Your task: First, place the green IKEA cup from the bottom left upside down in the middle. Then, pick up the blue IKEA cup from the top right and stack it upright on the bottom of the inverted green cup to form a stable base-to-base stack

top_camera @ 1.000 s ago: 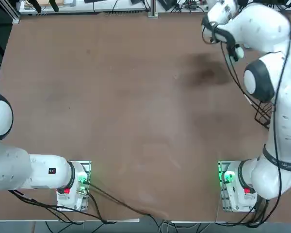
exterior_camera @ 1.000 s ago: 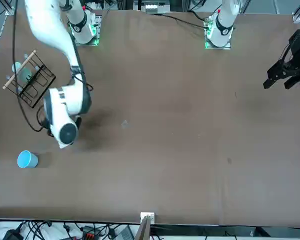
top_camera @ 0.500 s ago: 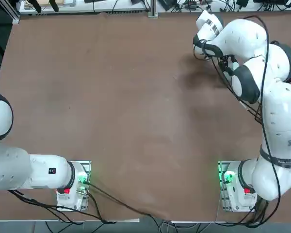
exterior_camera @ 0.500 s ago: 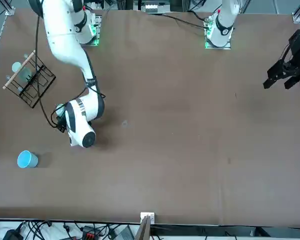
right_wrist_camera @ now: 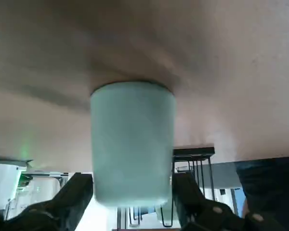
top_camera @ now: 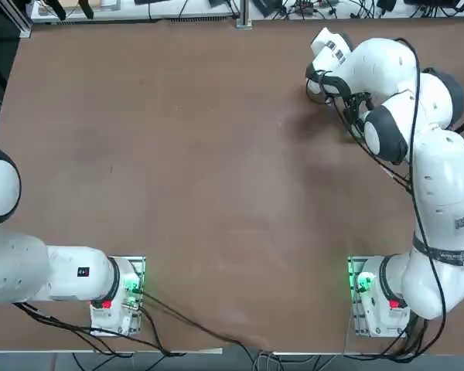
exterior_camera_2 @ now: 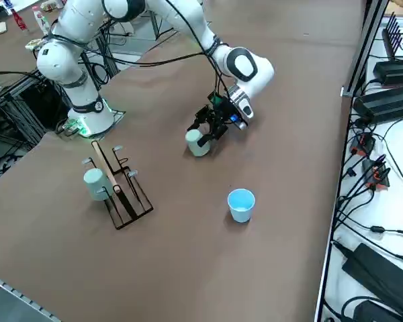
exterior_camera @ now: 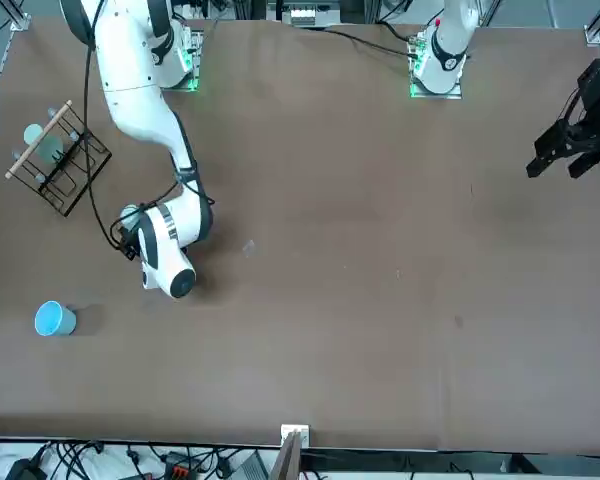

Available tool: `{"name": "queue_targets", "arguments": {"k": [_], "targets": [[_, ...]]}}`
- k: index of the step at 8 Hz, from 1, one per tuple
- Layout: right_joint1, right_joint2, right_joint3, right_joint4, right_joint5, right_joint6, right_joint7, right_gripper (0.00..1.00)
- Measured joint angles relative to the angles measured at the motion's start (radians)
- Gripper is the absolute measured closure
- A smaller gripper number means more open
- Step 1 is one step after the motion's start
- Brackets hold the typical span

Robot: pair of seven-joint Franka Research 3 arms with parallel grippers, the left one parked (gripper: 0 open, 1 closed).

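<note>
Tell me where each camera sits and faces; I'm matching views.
Top: overhead, looking down on the brown table; both arm bases at bottom, right arm reaching up-right.
Front: across the table, facing the robot; right arm at left, plus light sky-blue plastic cup.
Right side: raised at robot's right, looking diagonally down; right arm's pincer at the pale sage-green plastic cup.
Right wrist: on the hand; pincer astride that cup.
Shared: front and side both show the blue cup.

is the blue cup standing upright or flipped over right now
Upright. In the right side view the blue IKEA cup stands on the table with its open mouth facing up, well apart from the right gripper.
</note>
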Motion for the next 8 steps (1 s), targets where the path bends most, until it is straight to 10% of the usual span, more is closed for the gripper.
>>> {"name": "queue_targets", "arguments": {"k": [8], "targets": [[0.026, -0.099, -0.02, 0.036, 0.012, -0.109, 0.003, 0.0]]}}
